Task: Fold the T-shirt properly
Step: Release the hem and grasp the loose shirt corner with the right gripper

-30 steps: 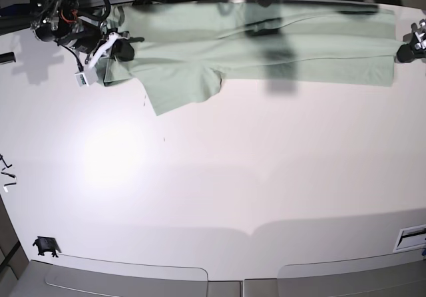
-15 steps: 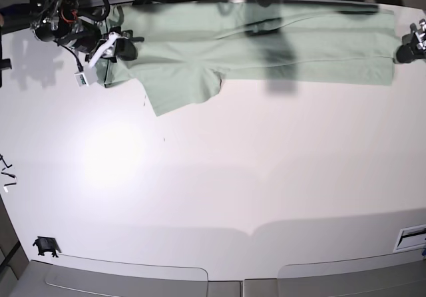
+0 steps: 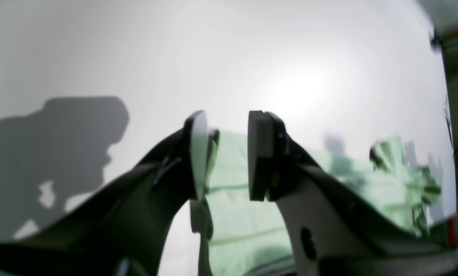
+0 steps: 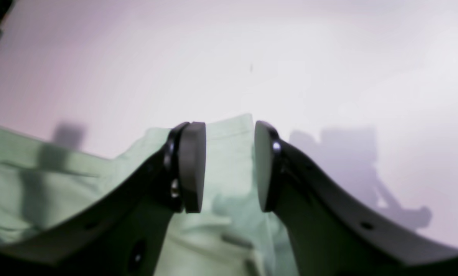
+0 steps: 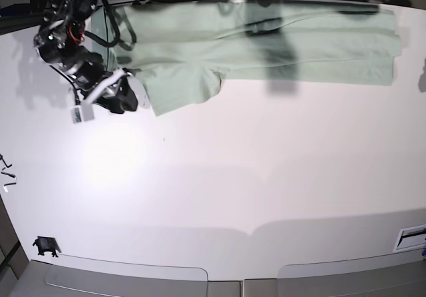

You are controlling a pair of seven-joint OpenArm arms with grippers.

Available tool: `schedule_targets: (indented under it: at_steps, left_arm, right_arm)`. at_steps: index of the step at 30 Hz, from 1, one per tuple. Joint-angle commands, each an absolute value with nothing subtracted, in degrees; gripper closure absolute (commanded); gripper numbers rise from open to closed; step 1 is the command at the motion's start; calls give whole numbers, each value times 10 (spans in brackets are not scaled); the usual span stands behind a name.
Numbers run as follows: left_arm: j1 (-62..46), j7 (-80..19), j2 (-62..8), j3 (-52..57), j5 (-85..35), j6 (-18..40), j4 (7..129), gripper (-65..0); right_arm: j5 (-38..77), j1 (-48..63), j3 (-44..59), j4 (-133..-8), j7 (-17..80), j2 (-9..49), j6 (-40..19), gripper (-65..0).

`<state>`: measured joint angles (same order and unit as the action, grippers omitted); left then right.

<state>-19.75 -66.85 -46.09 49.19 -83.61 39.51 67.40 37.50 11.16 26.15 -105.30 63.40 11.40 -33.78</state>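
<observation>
Pale mint-green cloth, the T-shirt (image 5: 266, 40), lies spread in a long folded band along the far edge of the white table (image 5: 233, 177) in the base view, with one short sleeve (image 5: 183, 87) jutting toward the near side from its left part. The fabric lies flat with a few soft creases and a dark shadow falls across its middle.

The right gripper (image 5: 126, 96) hangs at the left end of the shirt in the base view, just beside the sleeve's outer hem, its dark and white body tilted toward the cloth. From the right wrist camera its two black jaws stand apart with clear space between them, and the T-shirt (image 4: 229, 168) shows through the gap and beneath them, its sleeve edge reaching just past the pad tips; nothing is pinched.

The left gripper (image 3: 223, 153) is out of the base view. In its own wrist camera the jaws are parted, one pad pale and one dark-backed, and the T-shirt (image 3: 248, 226) lies below and beyond them, its seams running across, not gripped. The far end of the cloth looks blurred there.
</observation>
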Motion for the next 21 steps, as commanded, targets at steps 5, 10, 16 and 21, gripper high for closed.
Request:
schedule_targets:
  at_steps: [5, 10, 16, 21]
  left_arm:
    - [-197, -659, -478, 526, -850, 400, 682, -162]
    - [-199, -659, -478, 525, -850, 400, 682, -162]
    - [-199, -659, -475, 525, -850, 400, 682, -162]
    - [-199, -659, -475, 525, -850, 400, 682, -162]
  right_arm:
    - [286, 52, 208, -969, 582, 116, -338, -214]
    - [240, -4, 174, -868, 572, 116, -321, -272]
    - [240, -22, 143, -801, 581, 116, -321, -272]
    - [242, -22, 131, -794, 614, 116, -321, -124]
